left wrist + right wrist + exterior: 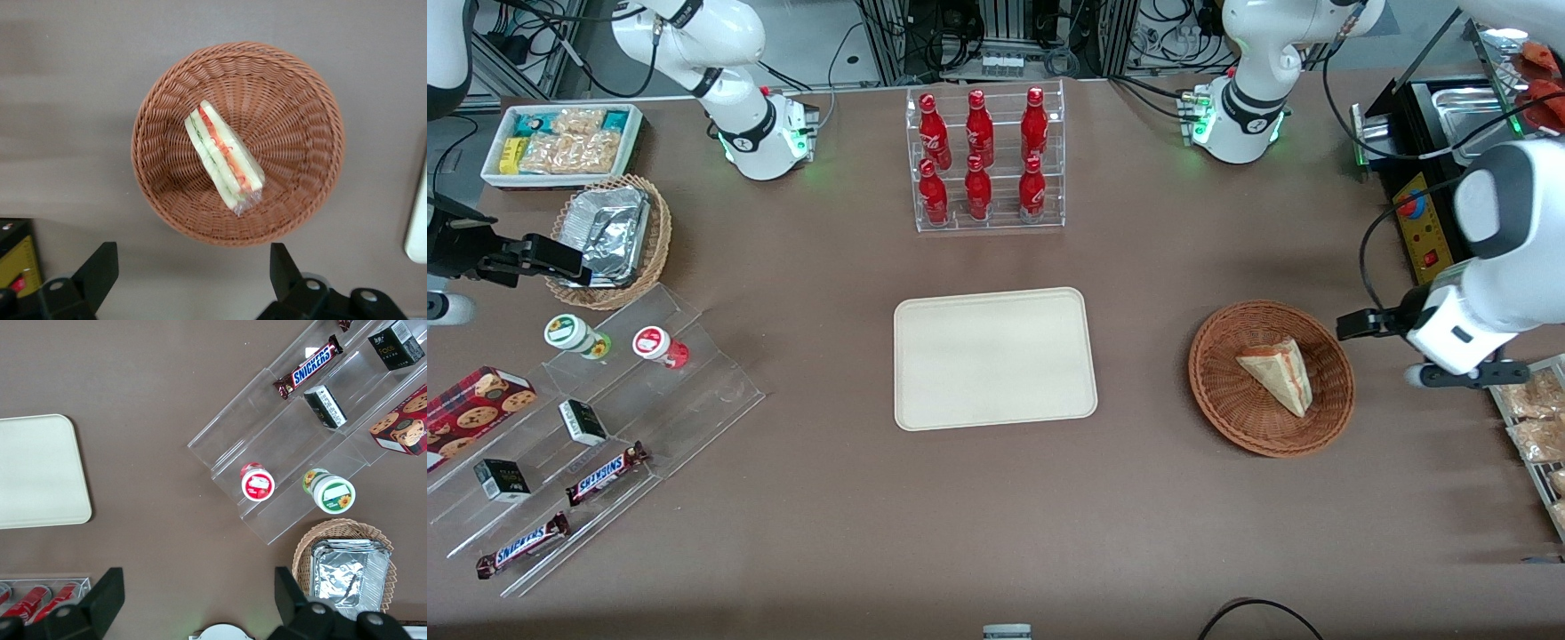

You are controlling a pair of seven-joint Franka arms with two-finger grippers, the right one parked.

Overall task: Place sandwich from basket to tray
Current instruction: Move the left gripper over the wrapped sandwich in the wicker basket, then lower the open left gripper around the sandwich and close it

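Right now your end effector [193,273] hangs open above the worktop [996,498], its two dark fingers [100,267] spread wide with nothing between them. In the front view you see it at the right edge of the frame [1356,324], just beside the rim of the basket [1214,391] on the working arm's side and not touching it.

Your sandwich [1279,372] lies inside the basket, roughly at its centre, resting on the woven floor with its point aimed away from the tray. Through the left wrist camera you see the sandwich [223,157] with its cut edge up, the red, orange and green layers showing between pale bread, and clear wrap bunched at one end. The basket [293,133] is round, reddish-brown and holds nothing else.

You find the tray [925,391] at the middle of the front frame, well apart from the basket, flat on the brown worktop and bare. A clear rack of red bottles [983,156] stands above the tray in the frame, farther from the front camera.

Toward the parked arm's end, at the left of the frame, you have a foil-lined wicker basket [609,236], a white bin of snack packets [560,142] and a stepped clear display [605,427] carrying chocolate bars, small boxes and two lidded cups
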